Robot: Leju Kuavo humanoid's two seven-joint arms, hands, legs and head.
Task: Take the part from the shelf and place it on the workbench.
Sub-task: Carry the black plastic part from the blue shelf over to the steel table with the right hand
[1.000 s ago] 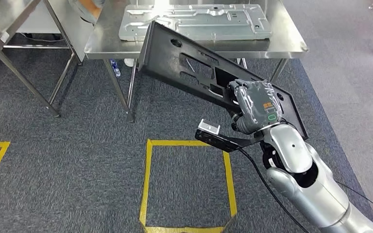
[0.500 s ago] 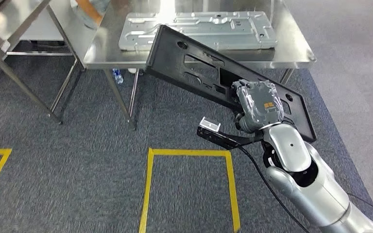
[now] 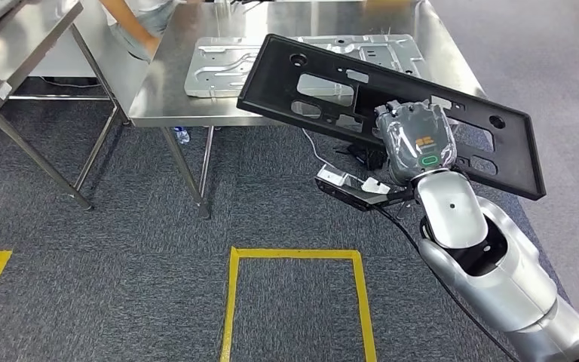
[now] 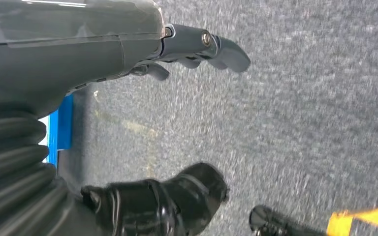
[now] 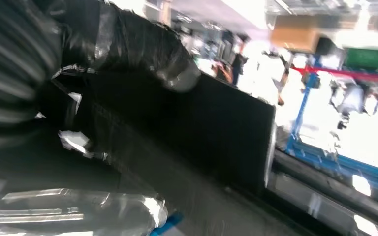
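Note:
A long black flat panel with several cutouts (image 3: 324, 83) hangs in the air, its far end over the front edge of the steel workbench (image 3: 158, 83). My right hand (image 3: 416, 142) grips the panel near its middle, and the near end juts out to the right past the bench. In the right wrist view the black panel (image 5: 226, 132) runs close along my taped right hand (image 5: 123, 54). My left hand (image 4: 177, 123) hangs over grey carpet, its fingers apart and holding nothing.
A grey metal plate (image 3: 301, 49) lies flat on the workbench under the panel's far end. A person (image 3: 136, 23) stands at the bench's far left corner. A second steel table (image 3: 15, 45) stands at left. Yellow floor tape (image 3: 294, 256) marks a square on the carpet.
The view has tilted slightly up. My right hand has turned the black panel from a steeper slant to a milder one, its far end still over the benchtop.

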